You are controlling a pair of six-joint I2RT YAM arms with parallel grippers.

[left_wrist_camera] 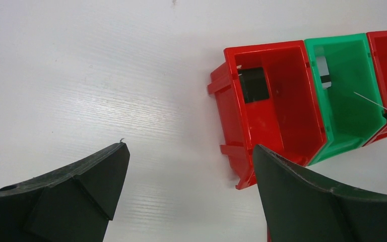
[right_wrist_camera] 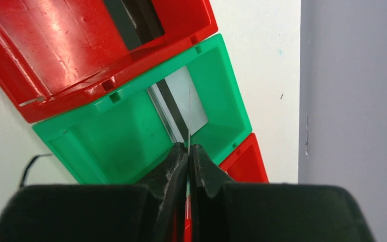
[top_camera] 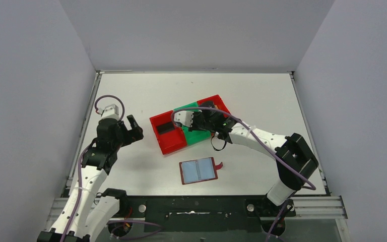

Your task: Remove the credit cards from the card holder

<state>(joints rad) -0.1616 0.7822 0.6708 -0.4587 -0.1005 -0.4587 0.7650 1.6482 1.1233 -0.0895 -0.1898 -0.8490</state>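
Note:
The card holder (top_camera: 198,170) lies open on the table in front of the bins, blue-grey pockets up, its red snap tab (top_camera: 218,164) on the right. My right gripper (right_wrist_camera: 188,146) is shut on a thin credit card (right_wrist_camera: 189,113), seen edge-on, over the green bin (right_wrist_camera: 116,131). A silver-grey card with a dark stripe (right_wrist_camera: 191,98) lies in that green bin. A black card (left_wrist_camera: 253,84) rests in the left red bin (left_wrist_camera: 282,101). My left gripper (left_wrist_camera: 189,146) is open and holds nothing, over bare table left of the bins.
Three bins stand side by side mid-table: red (top_camera: 167,135), green (top_camera: 195,135), red (top_camera: 216,102). The right arm (top_camera: 262,138) reaches over them from the right. Grey walls enclose the table on three sides.

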